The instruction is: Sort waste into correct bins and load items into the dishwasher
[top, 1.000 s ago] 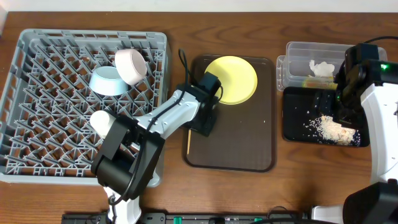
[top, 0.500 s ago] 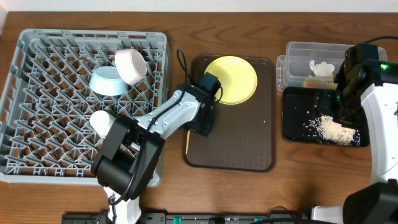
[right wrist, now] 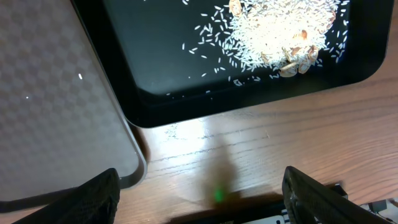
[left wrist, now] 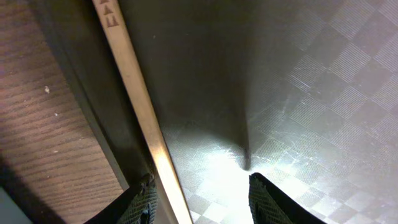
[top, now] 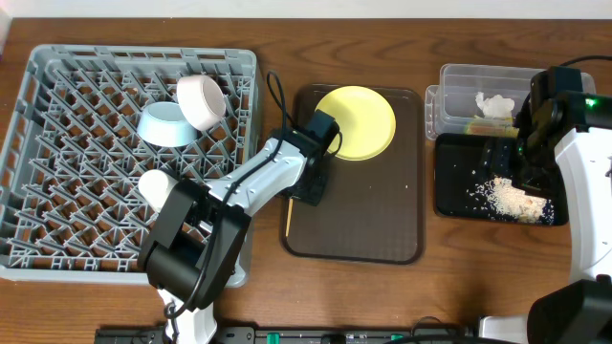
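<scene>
Overhead, a big grey dish rack fills the left of the wooden table. A dark brown serving tray lies just right of it. Further right sit a shallow black tray and, behind it, a clear plastic tub.

A round yellow plate rests at the serving tray's back end. In the rack are a light blue bowl, a white bowl tipped on its side and touching it, and a small white cup nearer the front.

The left gripper hangs low over the serving tray's left edge. Its jaws are apart, with a wooden chopstick lying between them beside one finger, not pinched. The right gripper gapes wide and holds nothing, above the black tray.

A crumpled white napkin sits in the tub. Rice scraps lie heaped in the black tray.
</scene>
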Action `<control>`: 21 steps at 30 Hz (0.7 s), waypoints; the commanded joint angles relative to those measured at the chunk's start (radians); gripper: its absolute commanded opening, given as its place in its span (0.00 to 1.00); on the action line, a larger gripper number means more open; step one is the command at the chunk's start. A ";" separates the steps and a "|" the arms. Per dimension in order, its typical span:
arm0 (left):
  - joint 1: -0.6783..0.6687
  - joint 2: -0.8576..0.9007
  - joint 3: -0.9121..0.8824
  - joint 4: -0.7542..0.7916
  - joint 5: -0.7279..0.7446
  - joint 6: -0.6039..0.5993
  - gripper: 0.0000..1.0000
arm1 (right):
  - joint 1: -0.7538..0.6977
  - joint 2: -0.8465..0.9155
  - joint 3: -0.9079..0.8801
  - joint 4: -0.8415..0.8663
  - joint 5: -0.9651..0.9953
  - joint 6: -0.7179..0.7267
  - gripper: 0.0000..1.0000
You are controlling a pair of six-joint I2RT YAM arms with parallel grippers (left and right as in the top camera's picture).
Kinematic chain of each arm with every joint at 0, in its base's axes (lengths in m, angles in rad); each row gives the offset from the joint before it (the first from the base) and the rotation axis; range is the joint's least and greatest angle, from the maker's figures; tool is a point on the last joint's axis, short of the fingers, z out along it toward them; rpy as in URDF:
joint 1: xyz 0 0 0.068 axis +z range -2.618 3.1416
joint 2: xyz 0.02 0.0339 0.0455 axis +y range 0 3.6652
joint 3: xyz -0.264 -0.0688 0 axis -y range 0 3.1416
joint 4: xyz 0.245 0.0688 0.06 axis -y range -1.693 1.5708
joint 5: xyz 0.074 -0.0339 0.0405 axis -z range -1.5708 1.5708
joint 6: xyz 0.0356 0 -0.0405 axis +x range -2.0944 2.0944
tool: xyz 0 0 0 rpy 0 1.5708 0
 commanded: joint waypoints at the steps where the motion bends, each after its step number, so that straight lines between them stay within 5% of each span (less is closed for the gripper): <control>1: 0.003 -0.027 0.026 -0.002 -0.029 -0.043 0.50 | -0.010 -0.002 0.010 -0.002 0.000 -0.011 0.81; 13: 0.003 0.019 -0.006 0.032 -0.025 -0.088 0.48 | -0.010 -0.002 0.010 -0.008 0.000 -0.011 0.81; 21: 0.002 0.066 -0.006 0.031 -0.021 -0.110 0.25 | -0.010 -0.002 0.010 -0.008 0.000 -0.011 0.81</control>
